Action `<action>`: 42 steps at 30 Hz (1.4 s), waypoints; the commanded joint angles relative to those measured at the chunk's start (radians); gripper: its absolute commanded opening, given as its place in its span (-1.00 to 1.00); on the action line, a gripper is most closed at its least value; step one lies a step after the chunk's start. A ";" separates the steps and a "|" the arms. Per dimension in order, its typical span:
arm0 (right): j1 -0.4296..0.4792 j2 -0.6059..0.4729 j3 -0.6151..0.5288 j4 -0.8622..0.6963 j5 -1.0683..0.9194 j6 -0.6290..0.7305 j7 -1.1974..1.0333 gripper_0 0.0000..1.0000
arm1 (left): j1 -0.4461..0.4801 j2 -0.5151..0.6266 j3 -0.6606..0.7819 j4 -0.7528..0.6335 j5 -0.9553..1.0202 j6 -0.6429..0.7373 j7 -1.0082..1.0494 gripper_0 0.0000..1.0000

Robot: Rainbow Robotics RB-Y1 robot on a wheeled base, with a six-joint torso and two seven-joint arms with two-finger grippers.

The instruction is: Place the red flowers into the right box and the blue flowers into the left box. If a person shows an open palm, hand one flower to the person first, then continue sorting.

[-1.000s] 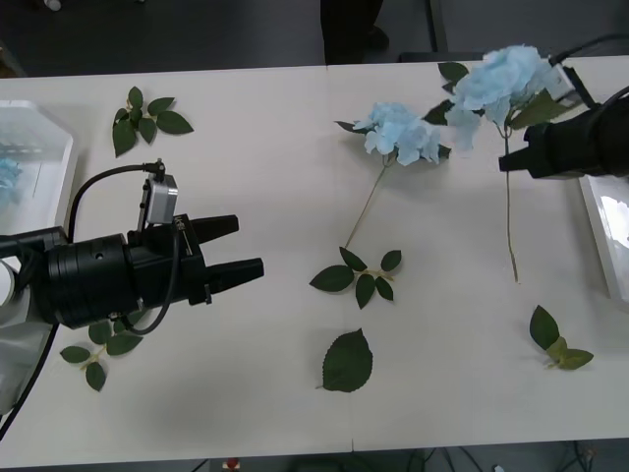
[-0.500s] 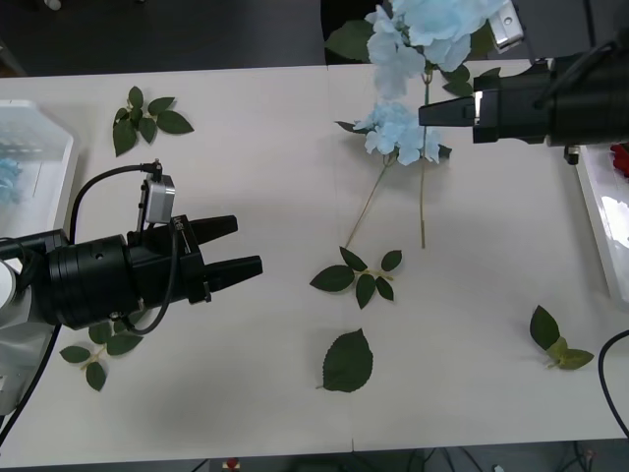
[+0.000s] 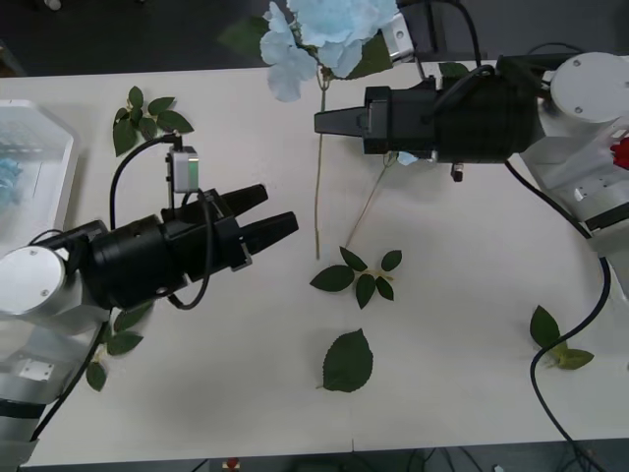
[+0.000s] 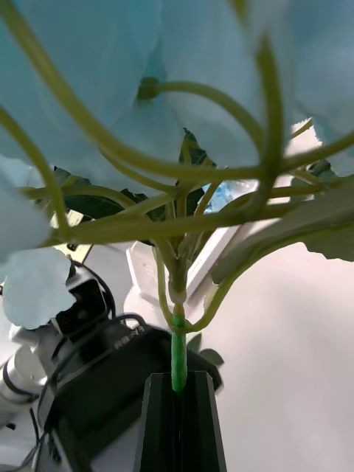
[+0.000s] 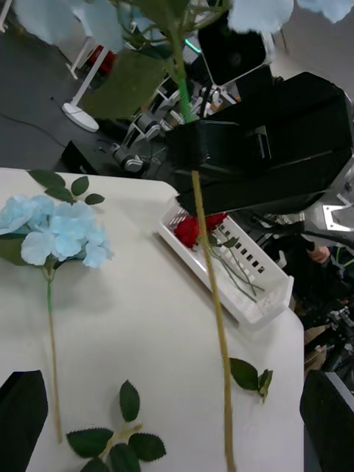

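From the front, the right gripper (image 3: 319,121) is clamped on the stem of a blue flower (image 3: 324,29), head raised past the table's far edge, stem hanging down over the table (image 3: 472,324). The left gripper (image 3: 280,224), fingers parted and holding nothing, points toward that stem, just short of it. The left box (image 3: 54,157) sits at the left edge.

The right wrist view looks up the pinched stem (image 4: 178,361) into the petals.

The left wrist view has a second blue flower (image 5: 55,232) lying on the table (head toward the far side) and red flowers (image 5: 193,228) in the right box (image 5: 254,299).
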 commanded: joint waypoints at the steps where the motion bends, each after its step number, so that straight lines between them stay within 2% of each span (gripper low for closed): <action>1: -0.056 0.043 0.017 -0.043 -0.019 -0.031 0.010 -1.00 | -0.067 -0.016 -0.100 -0.010 0.015 -0.104 -0.051 1.00; 7: -0.056 0.043 0.017 -0.044 -0.020 -0.036 0.010 -1.00 | -0.085 -0.016 -0.143 0.006 0.014 -0.148 -0.043 1.00; 8: -0.056 0.043 0.017 -0.043 -0.020 -0.038 0.008 -1.00 | -0.087 -0.016 -0.143 0.009 0.014 -0.148 -0.044 0.80; 9: -0.056 0.042 0.017 -0.043 -0.019 -0.039 0.008 -1.00 | -0.090 -0.016 -0.145 0.012 0.014 -0.148 -0.043 -0.10; 10: -0.056 0.040 0.017 -0.043 -0.019 -0.039 0.008 -1.00 | -0.090 -0.014 -0.143 0.012 0.014 -0.148 -0.041 -0.56; 11: -0.056 0.039 0.017 -0.043 -0.020 -0.042 0.007 -1.00 | -0.092 -0.016 -0.145 0.013 0.012 -0.148 -0.040 -0.91; 12: -0.056 0.039 0.017 -0.043 -0.022 -0.042 0.007 -1.00 | -0.093 -0.014 -0.146 0.016 0.014 -0.148 -0.040 -1.00; 34: -0.056 0.036 0.017 -0.043 -0.029 -0.051 0.004 -1.00 | -0.101 -0.008 -0.150 0.016 0.011 -0.148 -0.029 -1.00; 35: -0.056 0.036 0.017 -0.044 -0.029 -0.053 0.002 -0.75 | -0.099 -0.008 -0.150 0.016 0.011 -0.148 -0.029 -1.00; 37: -0.056 0.036 0.017 -0.043 -0.029 -0.054 -0.004 0.19 | -0.099 -0.003 -0.146 0.016 0.011 -0.148 -0.029 -1.00; 38: -0.056 0.036 0.017 -0.043 -0.029 -0.056 -0.005 0.48 | -0.101 -0.003 -0.145 0.016 0.011 -0.148 -0.029 -1.00; 40: -0.056 0.034 0.017 -0.043 -0.029 -0.062 -0.008 0.88 | -0.099 0.001 -0.139 0.016 0.014 -0.148 -0.029 -1.00; 41: -0.056 0.033 0.017 -0.043 -0.031 -0.065 -0.008 1.00 | -0.101 0.006 -0.136 0.016 0.017 -0.148 -0.029 -1.00; 42: -0.056 0.033 0.017 -0.043 -0.032 -0.067 -0.010 1.00 | -0.099 0.009 -0.131 0.015 0.020 -0.148 -0.029 -1.00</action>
